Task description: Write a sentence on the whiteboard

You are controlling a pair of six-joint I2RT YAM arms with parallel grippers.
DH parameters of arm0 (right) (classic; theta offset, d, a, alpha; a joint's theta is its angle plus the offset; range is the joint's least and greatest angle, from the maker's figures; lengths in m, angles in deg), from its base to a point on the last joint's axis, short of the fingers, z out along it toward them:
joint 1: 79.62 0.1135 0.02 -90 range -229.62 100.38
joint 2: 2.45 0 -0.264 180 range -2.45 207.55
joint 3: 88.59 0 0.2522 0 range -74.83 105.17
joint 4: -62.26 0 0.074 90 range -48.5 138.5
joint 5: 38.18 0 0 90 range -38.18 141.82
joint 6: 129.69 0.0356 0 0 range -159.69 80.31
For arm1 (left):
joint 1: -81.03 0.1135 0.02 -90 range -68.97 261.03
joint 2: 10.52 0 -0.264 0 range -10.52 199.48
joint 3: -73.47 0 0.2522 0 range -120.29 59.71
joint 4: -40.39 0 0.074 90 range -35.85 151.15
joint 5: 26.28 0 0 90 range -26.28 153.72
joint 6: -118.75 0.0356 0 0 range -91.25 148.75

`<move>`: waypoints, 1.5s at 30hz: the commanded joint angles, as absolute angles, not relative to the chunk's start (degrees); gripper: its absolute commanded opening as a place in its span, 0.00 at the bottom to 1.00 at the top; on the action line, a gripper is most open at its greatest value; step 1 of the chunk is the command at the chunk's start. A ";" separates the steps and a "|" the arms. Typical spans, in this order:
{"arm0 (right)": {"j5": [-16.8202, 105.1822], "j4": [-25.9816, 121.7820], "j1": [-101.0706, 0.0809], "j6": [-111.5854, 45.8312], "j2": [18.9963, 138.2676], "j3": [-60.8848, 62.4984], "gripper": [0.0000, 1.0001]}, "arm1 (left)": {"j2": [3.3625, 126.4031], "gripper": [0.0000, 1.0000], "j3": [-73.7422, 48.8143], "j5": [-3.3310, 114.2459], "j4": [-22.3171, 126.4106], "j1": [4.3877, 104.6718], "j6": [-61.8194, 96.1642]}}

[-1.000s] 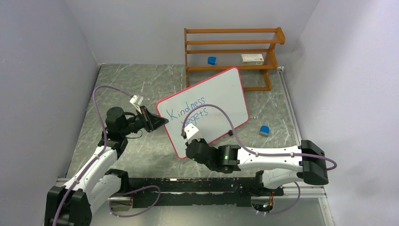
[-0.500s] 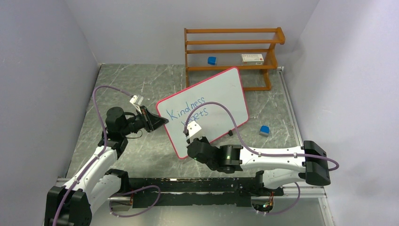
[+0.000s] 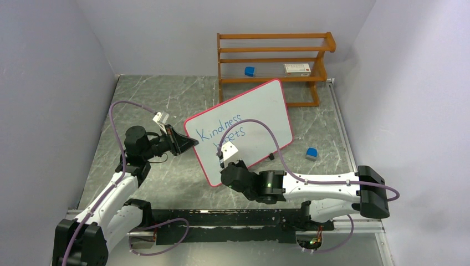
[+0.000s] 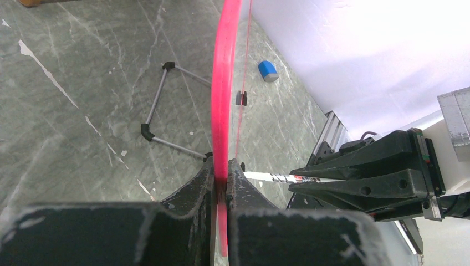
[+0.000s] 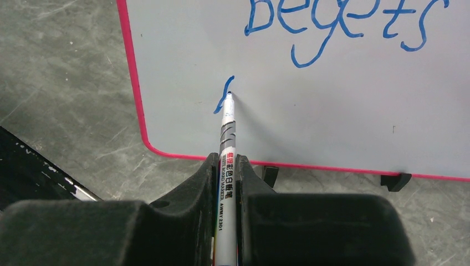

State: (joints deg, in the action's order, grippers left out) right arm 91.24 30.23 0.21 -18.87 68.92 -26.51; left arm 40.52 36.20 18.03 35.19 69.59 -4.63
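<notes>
The whiteboard (image 3: 260, 111), white with a red-pink rim, stands tilted mid-table on small black feet. My left gripper (image 3: 191, 143) is shut on its left rim (image 4: 224, 83), which runs edge-on between the fingers (image 4: 223, 169). The sentence (image 3: 221, 132) reads "Kindness" and "begets" (image 5: 343, 22) in blue. My right gripper (image 5: 224, 158) is shut on a white marker (image 5: 227, 133). Its tip touches the board below "begets", at a short new blue stroke (image 5: 223, 97) near the lower left corner. From above, the right gripper (image 3: 224, 163) sits at the board's near edge.
A wooden rack (image 3: 274, 61) stands behind the board, holding a small blue block (image 3: 250, 71) and a white box (image 3: 297, 68). A blue eraser (image 3: 312, 153) lies on the table right of the board. The board's wire stand (image 4: 161, 105) props it from behind.
My right wrist has shifted slightly up with the marker on the board. The left arm and the board have not moved.
</notes>
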 commanded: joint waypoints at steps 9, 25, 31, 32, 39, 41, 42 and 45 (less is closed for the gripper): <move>91.20 31.38 0.34 -18.39 69.66 -26.05 0.00 | 39.96 0.05 35.45 18.39 34.62 69.25 -4.42; 92.51 31.30 0.27 -18.32 70.29 -25.96 0.00 | 40.54 0.05 35.40 18.24 34.09 69.25 -4.72; 93.74 31.37 0.24 -17.83 69.39 -26.30 0.00 | 40.38 0.05 35.45 18.22 34.20 69.25 -4.68; 93.68 31.37 0.27 -17.81 69.36 -26.31 0.00 | 40.42 0.05 35.39 18.21 34.20 69.25 -4.73; 93.02 31.51 0.27 -18.14 69.52 -26.22 0.00 | 40.38 0.05 35.33 18.21 34.33 69.25 -4.63; 92.90 31.52 0.27 -18.16 69.67 -26.22 0.00 | 40.40 0.05 35.35 18.22 34.33 69.25 -4.64; 93.05 31.44 0.27 -18.04 69.75 -26.22 0.00 | 40.40 0.05 35.36 18.12 34.29 69.25 -4.59; 94.19 31.09 0.26 -17.32 69.65 -26.27 0.00 | 40.41 0.05 35.35 18.16 34.29 69.25 -4.60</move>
